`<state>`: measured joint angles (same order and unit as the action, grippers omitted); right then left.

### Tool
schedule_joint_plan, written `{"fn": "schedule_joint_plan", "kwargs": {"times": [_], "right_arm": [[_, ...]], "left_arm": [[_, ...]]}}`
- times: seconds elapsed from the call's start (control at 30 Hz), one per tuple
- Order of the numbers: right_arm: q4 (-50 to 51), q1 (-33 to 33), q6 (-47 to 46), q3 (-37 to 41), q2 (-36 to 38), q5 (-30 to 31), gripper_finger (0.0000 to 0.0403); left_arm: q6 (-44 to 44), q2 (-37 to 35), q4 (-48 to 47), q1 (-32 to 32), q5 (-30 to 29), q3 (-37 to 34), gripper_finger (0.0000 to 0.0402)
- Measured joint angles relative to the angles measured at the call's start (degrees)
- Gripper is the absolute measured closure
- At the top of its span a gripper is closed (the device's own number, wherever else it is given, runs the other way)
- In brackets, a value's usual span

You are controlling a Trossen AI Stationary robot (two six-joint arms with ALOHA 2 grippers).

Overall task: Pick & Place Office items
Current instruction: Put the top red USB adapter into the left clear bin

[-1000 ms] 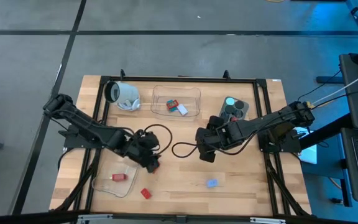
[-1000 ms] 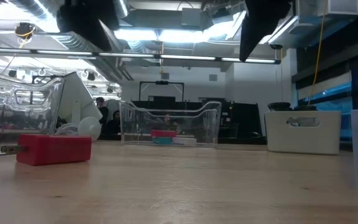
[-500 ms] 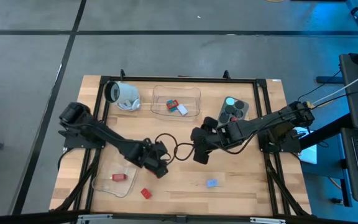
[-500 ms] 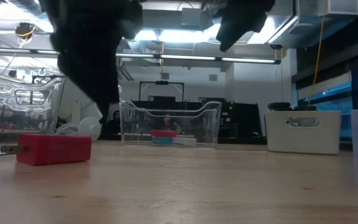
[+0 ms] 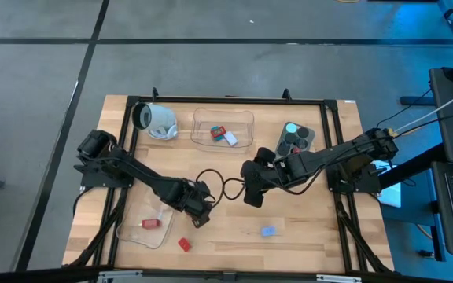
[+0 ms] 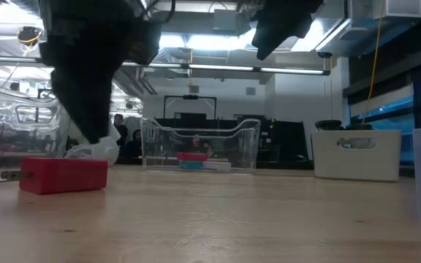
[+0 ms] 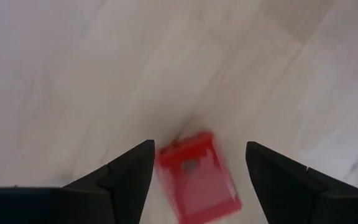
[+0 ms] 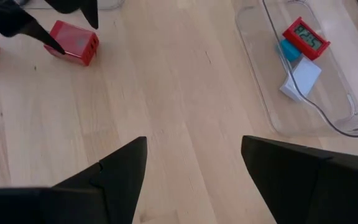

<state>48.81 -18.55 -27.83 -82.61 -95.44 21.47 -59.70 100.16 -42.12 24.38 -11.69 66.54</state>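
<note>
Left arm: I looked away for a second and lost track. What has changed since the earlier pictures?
The left gripper came down toward a loose red block; open, it hovers over it, holding nothing. The right gripper shifted slightly leftward. Blocks, trays and mug stayed put.

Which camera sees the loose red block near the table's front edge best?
The low view: the red block sits big at the left. High view shows it tiny, left wrist view shows another red block, right wrist far off.
</note>
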Motion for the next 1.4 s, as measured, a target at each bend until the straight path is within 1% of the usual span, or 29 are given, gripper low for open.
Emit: {"fn": "schedule_joint_plan", "kwargs": {"times": [0.07,0.13,0.23,0.33,0.43,0.53,0.63,0.7,0.8,0.93,1.07,1.17,1.4], "right_arm": [[-0.02,0.0,0.0,0.0,0.0,0.0,0.0138],[-0.02,0.0,0.0,0.0,-0.01,0.0,0.0138],[-0.08,0.0,0.0,0.0,0.0,0.0,0.0138],[-0.19,0.0,0.01,0.0,0.0,0.03,0.0138],[-0.17,0.0,0.02,0.0,0.0,0.05,0.0138],[-0.15,0.0,0.02,0.0,0.0,0.05,0.0138],[-0.04,0.0,0.04,0.0,0.0,0.07,0.0138],[-0.02,0.0,0.02,0.0,0.0,0.07,0.0138],[-0.36,0.0,0.04,0.0,0.0,0.06,0.0138],[-0.24,-0.02,0.04,0.0,0.0,0.05,0.0138],[-0.21,-0.01,0.04,0.0,0.0,0.07,0.0138],[-0.2,-0.02,0.04,0.0,0.0,0.05,0.0138],[-0.39,-0.02,0.09,0.0,0.0,0.02,0.0138]], "left_arm": [[1.28,-0.16,-1.6,-1.05,3.86,0.0,0.0151],[7.46,-0.26,-2.17,-1.91,7.08,0.0,0.0151],[15.94,-0.3,-2.42,-2.57,9.27,0.0,0.0151],[19.7,-0.37,-2.18,-3.13,10.47,0.0,0.0151],[19.81,-0.37,-2.15,-3.16,11.2,0.0,0.015],[14.77,-0.37,-2.29,-3.14,11.46,0.0,0.015],[12.76,-0.37,-3.04,-3.12,11.85,0.02,0.015],[11.89,-0.35,-4.47,-3.1,12.1,0.21,0.015],[12.3,-0.26,-7.69,-3.14,12.08,2.36,0.015],[18.87,-0.26,-10.5,-2.3,8.8,6.62,0.015],[26.51,-0.26,-8.63,-0.84,6.61,8.21,0.015],[34.21,1.01,-6.88,0.67,5.34,8.22,0.015],[55.08,4.78,-9.41,3.38,4.1,8.2,0.015]]}}
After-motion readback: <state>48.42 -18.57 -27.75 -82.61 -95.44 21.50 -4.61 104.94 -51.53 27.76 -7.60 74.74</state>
